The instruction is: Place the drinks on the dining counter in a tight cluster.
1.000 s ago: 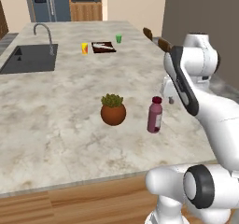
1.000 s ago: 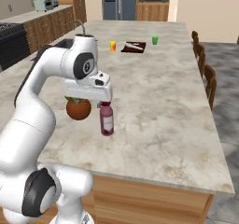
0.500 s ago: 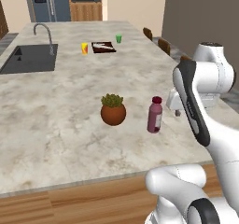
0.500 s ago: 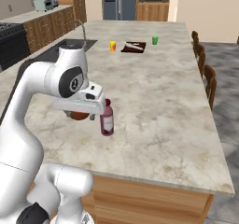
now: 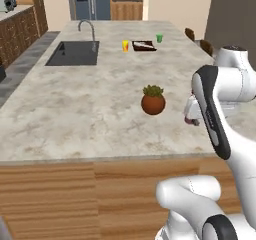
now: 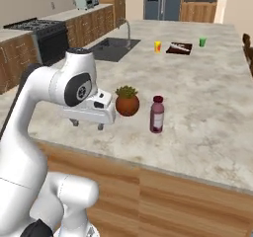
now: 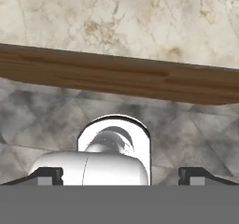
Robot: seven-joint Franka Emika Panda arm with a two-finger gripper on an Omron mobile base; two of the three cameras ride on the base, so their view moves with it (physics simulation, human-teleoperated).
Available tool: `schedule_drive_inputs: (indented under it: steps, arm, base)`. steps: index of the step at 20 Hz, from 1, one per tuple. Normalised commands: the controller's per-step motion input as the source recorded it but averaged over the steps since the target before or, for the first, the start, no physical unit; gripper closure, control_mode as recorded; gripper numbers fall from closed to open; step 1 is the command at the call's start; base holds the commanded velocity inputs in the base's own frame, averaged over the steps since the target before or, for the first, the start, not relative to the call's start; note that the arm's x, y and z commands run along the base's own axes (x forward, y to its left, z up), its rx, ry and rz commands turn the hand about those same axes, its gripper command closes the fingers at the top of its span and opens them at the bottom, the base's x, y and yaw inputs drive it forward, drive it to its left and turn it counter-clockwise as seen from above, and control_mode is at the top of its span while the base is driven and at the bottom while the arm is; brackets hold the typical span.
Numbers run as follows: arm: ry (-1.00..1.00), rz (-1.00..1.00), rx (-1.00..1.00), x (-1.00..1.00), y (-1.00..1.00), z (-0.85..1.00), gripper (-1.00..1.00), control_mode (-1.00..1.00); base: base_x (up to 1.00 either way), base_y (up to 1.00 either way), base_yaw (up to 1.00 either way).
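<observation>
Now hanging over the near edge of the dining counter point(image 6: 207, 98), gripper point(image 6: 87, 124) with fingers spread wide and nothing between them, well apart from the dark-red bottle point(image 6: 157, 114). Standing upright on the marble, that bottle, just right of the brown plant pot point(image 6: 127, 101) in the right base view; mostly hidden behind the arm in the left base view. Farther back, near the sink point(image 5: 74, 53): yellow cup point(image 5: 125, 45), dark tray point(image 5: 143, 45), green cup point(image 5: 159, 38). Seen from the hand, the counter's wooden edge point(image 7: 121, 78) with grey floor point(image 7: 196, 125) below it.
</observation>
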Motion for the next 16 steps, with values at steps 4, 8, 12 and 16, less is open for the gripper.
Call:
schedule_drive_inputs:
  steps: [4,8,12,16]
  arm:
    - [0.00,0.00,0.00,0.00,0.00,0.00,-1.00,1.00]
    - [0.00,0.00,0.00,0.00,0.00,0.00,-1.00,1.00]
    - [0.00,0.00,0.00,0.00,0.00,0.00,-1.00,1.00]
    - [0.00,0.00,0.00,0.00,0.00,0.00,-1.00,1.00]
  base:
    - [-0.07,1.00,0.79]
    - [0.00,1.00,0.72]
    - [0.00,1.00,0.60]
    - [0.04,1.00,0.30]
